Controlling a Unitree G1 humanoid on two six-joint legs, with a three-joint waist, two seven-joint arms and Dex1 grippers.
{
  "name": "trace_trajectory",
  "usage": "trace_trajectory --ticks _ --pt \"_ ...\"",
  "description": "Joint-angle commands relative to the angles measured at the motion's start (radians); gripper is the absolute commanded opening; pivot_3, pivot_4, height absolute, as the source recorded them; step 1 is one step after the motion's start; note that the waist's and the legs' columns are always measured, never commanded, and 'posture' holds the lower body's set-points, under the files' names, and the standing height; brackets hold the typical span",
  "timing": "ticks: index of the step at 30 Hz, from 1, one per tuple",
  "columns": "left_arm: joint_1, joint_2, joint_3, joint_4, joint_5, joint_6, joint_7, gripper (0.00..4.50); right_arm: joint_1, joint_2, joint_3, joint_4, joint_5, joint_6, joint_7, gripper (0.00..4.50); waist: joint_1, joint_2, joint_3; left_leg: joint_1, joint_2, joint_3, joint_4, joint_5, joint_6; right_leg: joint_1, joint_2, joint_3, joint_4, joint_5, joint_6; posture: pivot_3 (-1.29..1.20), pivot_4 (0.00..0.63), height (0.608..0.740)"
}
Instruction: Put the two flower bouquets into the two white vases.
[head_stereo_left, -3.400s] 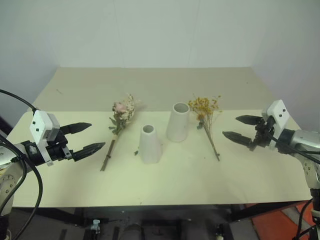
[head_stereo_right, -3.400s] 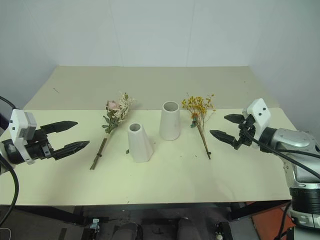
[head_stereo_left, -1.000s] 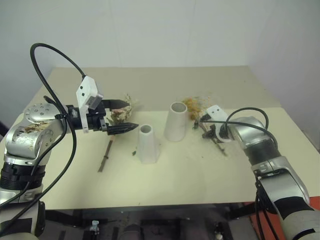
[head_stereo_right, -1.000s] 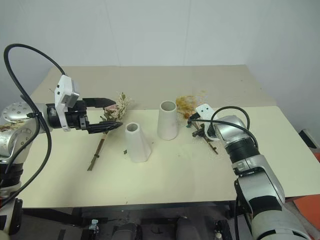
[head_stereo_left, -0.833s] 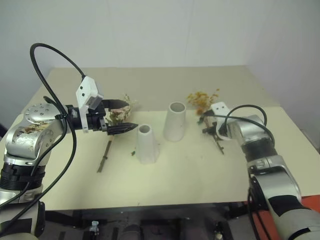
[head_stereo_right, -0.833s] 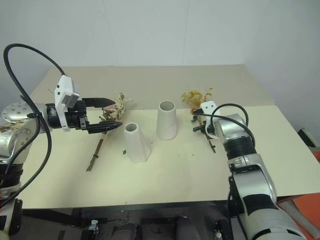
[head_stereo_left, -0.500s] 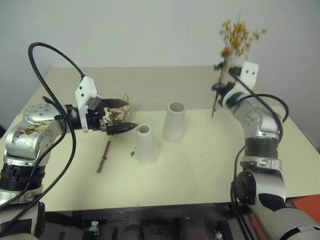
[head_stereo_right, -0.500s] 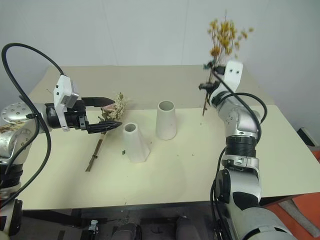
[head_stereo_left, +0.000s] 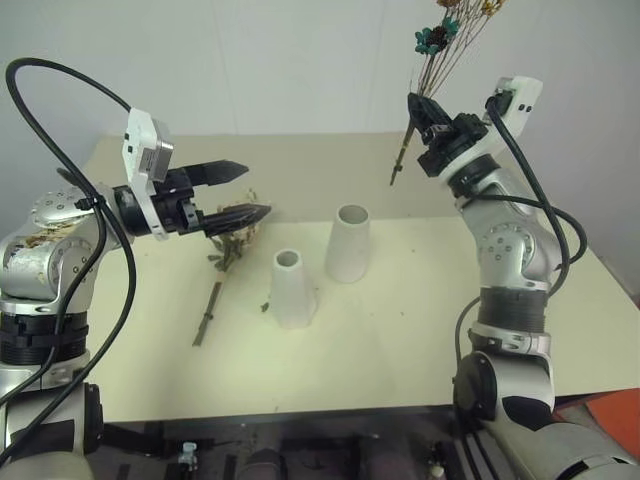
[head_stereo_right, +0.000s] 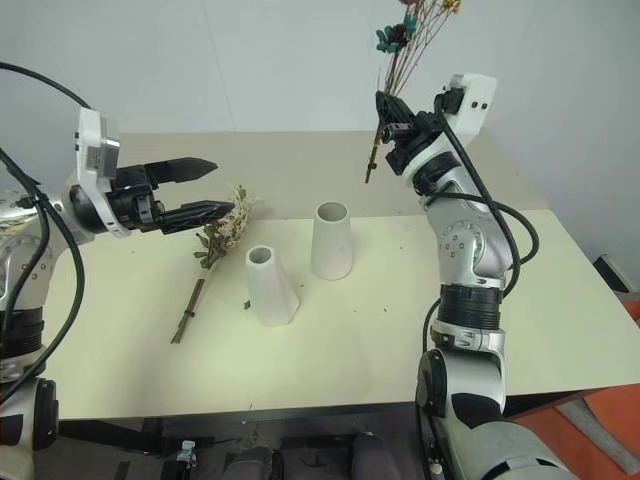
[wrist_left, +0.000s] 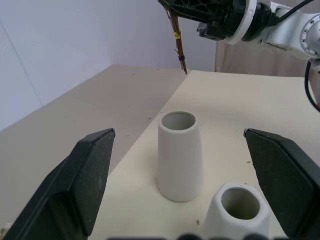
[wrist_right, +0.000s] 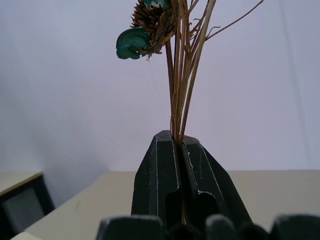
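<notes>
While the right gripper (head_stereo_left: 418, 112) is clenched on the thin brown stems of the dried yellow-orange bouquet (head_stereo_left: 432, 62) at upper right of the head frames, we have the stems close to upright, heads running off the top edge and cut ends pointing down-left. The taller matte white vase with the wide mouth (head_stereo_left: 349, 243) sits at frame centre, so the mouth lies below and left of the stem ends, well apart. That offset is what the next move turns on, in our judgement: bring the ends over the mouth, keep the long axis vertical, then lower. Right arm is the nearer one to that vase.

The left gripper (head_stereo_left: 239, 189) is released, jaws spread, holding nothing, at left-centre of the frame. It hovers well above the fuller bouquet of white-cream sprigs, pink rose and green leaves (head_stereo_left: 228, 249), which lies flat on the cream tabletop (head_stereo_left: 420, 320), stem running toward lower left. The shorter white cone vase with the narrow neck (head_stereo_left: 289, 288) stands just right of it (the likely slot for that one, though the neck looks tight).

Right wrist view shows the pinch itself: stems caught between the closed fingers (wrist_right: 165, 165). Left wrist view shows both vase mouths open and empty, with the stem ends hanging high behind the tall vase, a line-up the head views give less clearly.
</notes>
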Motion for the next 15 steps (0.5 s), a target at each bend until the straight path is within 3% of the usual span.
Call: trace_trajectory --ticks 1,15 --pt "-0.013 0.017 0.033 -0.002 -0.021 0.003 -0.015 4.5 -0.019 0.016 0.036 -0.03 0.016 -0.061 0.045 0.03 -0.001 0.0 0.0 0.0 0.0 0.0 0.0 0.0 0.0 0.0 0.0 0.0 0.0 0.0 0.0 0.0 0.15 0.74" --pt "-0.01 0.038 0.019 -0.001 -0.018 0.011 -0.043 4.5 0.052 0.066 0.18 0.076 -0.106 -0.287 0.143 0.03 0.001 0.0 0.0 -0.001 0.0 0.0 0.0 0.0 0.0 0.0 0.0 0.0 0.0 0.0 0.0 0.0 0.15 0.74"
